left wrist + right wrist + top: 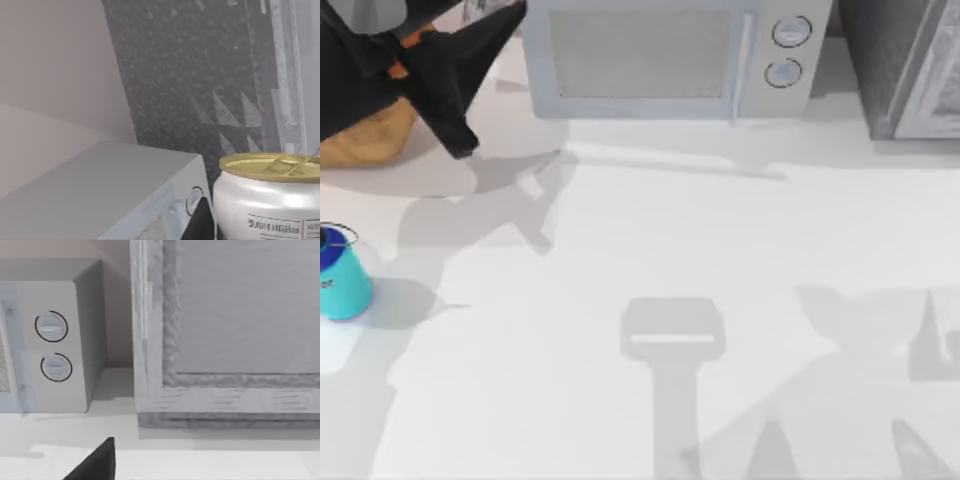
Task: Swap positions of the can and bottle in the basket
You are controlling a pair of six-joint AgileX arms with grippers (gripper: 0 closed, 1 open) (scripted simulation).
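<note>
The wicker basket (365, 140) sits at the table's far left, mostly hidden under my left arm. My left gripper (458, 130) hangs over the basket's right edge. In the left wrist view a silver can (270, 202) with a gold top sits right at the camera, with a black finger (200, 222) against its side, so the gripper is shut on the can. A teal bottle (340, 275) with a blue top stands on the table at the left edge, in front of the basket. One black fingertip (95, 462) of my right gripper shows in the right wrist view.
A grey microwave (660, 60) with two round knobs (52, 345) stands at the back of the table. A larger grey appliance (910, 65) stands to its right. Arm shadows fall across the white tabletop (650, 260).
</note>
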